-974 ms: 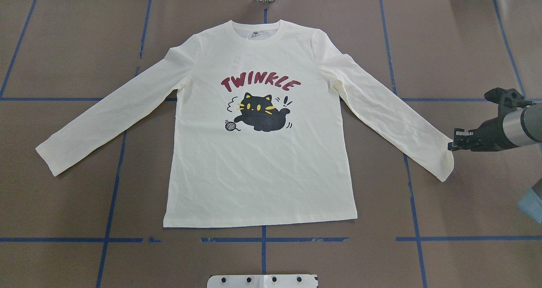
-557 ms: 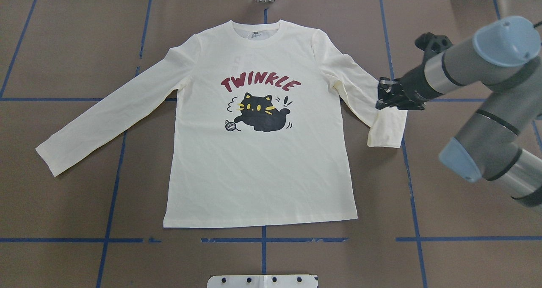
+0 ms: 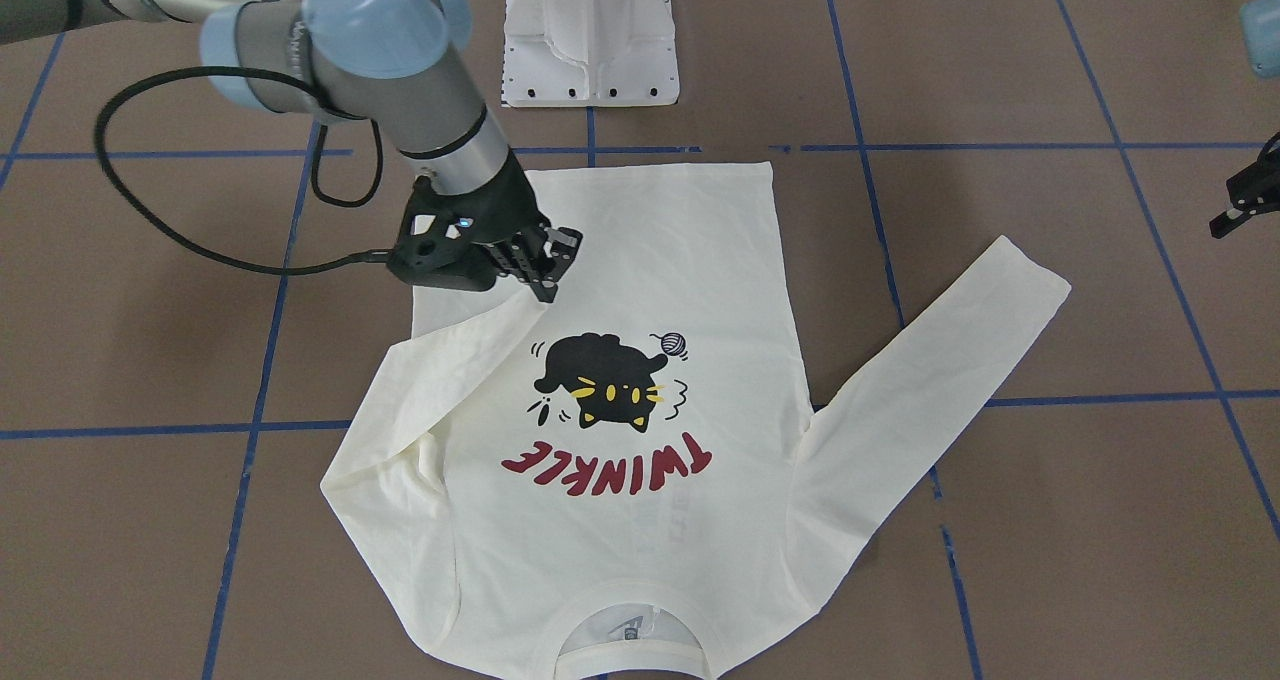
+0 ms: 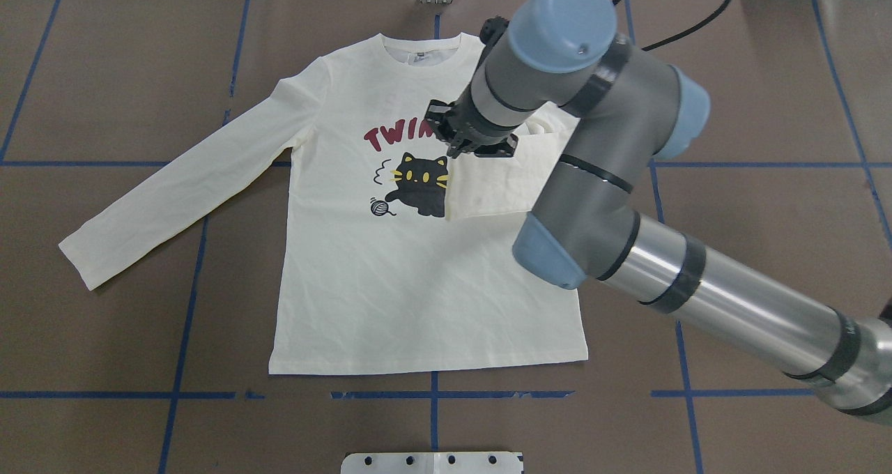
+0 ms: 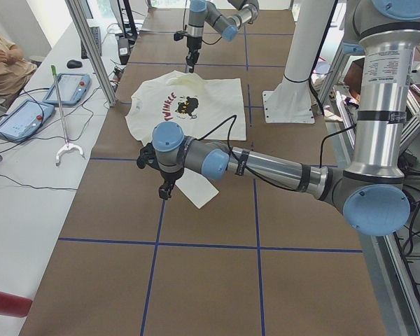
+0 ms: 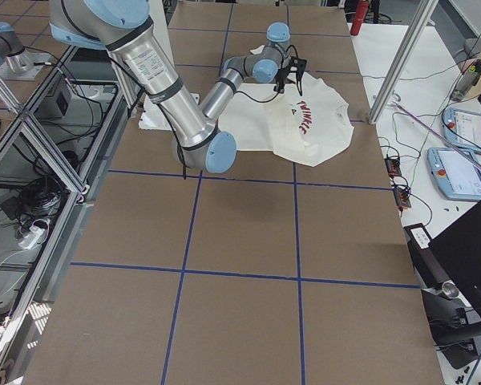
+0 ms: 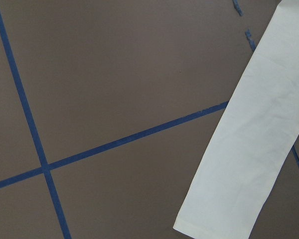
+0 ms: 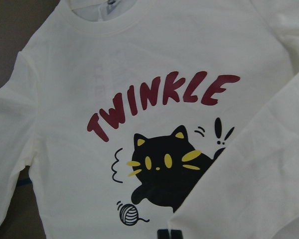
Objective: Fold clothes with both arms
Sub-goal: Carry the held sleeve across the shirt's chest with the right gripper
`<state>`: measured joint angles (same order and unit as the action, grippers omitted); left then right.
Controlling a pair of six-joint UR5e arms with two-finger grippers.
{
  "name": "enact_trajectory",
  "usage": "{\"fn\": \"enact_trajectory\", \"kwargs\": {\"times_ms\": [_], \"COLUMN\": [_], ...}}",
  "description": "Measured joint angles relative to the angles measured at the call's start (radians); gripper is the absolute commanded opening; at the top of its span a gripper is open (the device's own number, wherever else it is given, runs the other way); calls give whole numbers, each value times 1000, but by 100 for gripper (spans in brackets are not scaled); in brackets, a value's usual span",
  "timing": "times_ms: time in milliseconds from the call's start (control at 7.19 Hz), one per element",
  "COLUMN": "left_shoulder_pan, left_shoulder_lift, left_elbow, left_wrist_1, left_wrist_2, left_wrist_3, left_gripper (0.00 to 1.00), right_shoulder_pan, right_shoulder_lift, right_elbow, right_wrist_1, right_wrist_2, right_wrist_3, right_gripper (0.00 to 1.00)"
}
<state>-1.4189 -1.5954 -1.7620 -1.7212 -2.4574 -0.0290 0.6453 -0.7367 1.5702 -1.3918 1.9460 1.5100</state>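
Cream-white long-sleeved T-shirt of thin wrinkled fabric lies print-up at the middle of the brown worktop, which is crossed by blue tape lines. Ribbed collar points to the far edge, away from the robot; the straight hem lies toward the near edge, short of the white pedestal base. Body flat. Left sleeve spread out full length, slanting toward the worktop's left end, cuff resting on the surface. Right sleeve is raised off the surface and doubled over the chest, its end hanging across the rear of the black cat print; the right gripper hides the last red letters, so the overhead view reads only "TWIN". Silver-grey right arm with light-blue joint caps reaches from the right end across the shirt body. Its black right gripper sits above the print with fingers pinched together on the end of the right sleeve; the wrist view shows the two tips closed side by side with cloth draping from them. Left arm extends low over the left end of the worktop. Left gripper hangs above bare surface near the left cuff, not touching it. Whether its fingers are apart or together cannot be told; only a partial edge shows in the front view.
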Motion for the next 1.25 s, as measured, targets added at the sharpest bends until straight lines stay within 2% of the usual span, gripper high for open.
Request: {"fn": "enact_trajectory", "kwargs": {"times_ms": [417, 696, 835, 974, 1113, 1252], "left_shoulder_pan": [0, 0, 1, 1, 3, 9], "left_shoulder_lift": [0, -2, -2, -4, -7, -11], "left_elbow": [0, 1, 1, -1, -3, -6], "left_wrist_1": [0, 0, 0, 0, -8, -25], "left_wrist_2": [0, 0, 0, 0, -1, -1], "left_wrist_3": [0, 0, 0, 0, -1, -24], "left_gripper": [100, 100, 100, 100, 100, 100], "right_shoulder_pan": [-133, -179, -191, -198, -202, -204], "right_shoulder_lift": [258, 315, 322, 333, 355, 384], "right_elbow": [-363, -488, -524, -556, -598, -645], "right_wrist_1": [151, 234, 267, 288, 302, 317], "right_wrist_2": [-152, -217, -236, -249, -260, -269], "right_wrist_3": [12, 12, 12, 12, 14, 15], "right_gripper": [0, 0, 21, 34, 38, 57]}}
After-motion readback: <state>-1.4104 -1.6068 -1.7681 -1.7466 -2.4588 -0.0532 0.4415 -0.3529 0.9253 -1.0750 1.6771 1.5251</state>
